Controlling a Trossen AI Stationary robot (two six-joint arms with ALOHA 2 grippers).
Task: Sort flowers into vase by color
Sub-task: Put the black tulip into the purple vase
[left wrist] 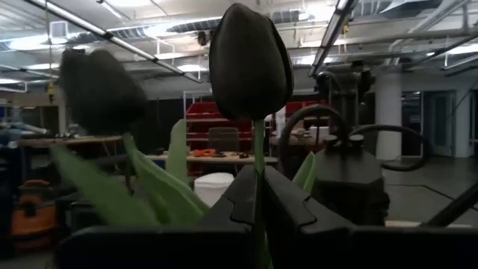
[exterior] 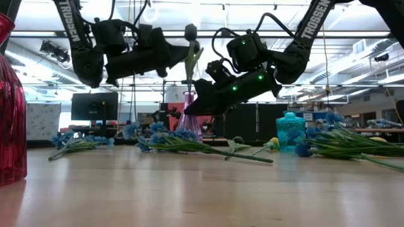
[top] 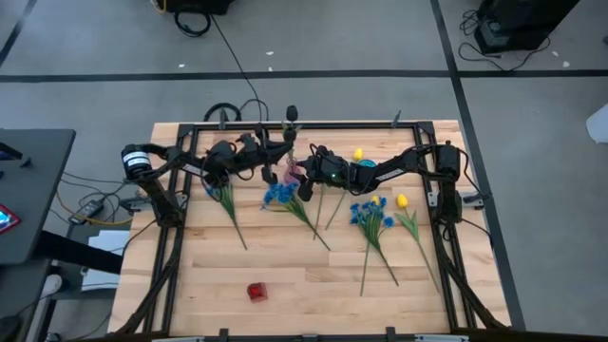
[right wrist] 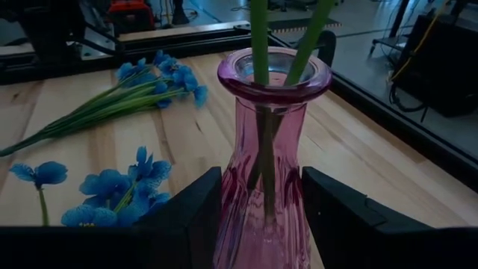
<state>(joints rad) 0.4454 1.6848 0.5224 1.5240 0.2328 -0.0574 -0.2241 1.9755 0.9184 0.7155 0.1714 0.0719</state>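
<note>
Pink vase (right wrist: 270,179) is bracketed by the right gripper (right wrist: 261,213), whose fingers are set against its sides. Two stems are seen in its neck, one dark tulip (left wrist: 250,63) being pinched by the closed left gripper (left wrist: 254,205) above. Three yellow tulips (top: 402,200) and several blue bunches (top: 278,195) are left lying on the table (top: 304,285).

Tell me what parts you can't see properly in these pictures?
- Pink vase: its bottom is cut off by the right wrist view's lower edge, between the right end effector fingers.
- Dark tulip: its lower stem disappears behind the shut left end effector in the left wrist view.
- Second dark tulip: blurred there.
- Red object: too small to identify from above.
</note>
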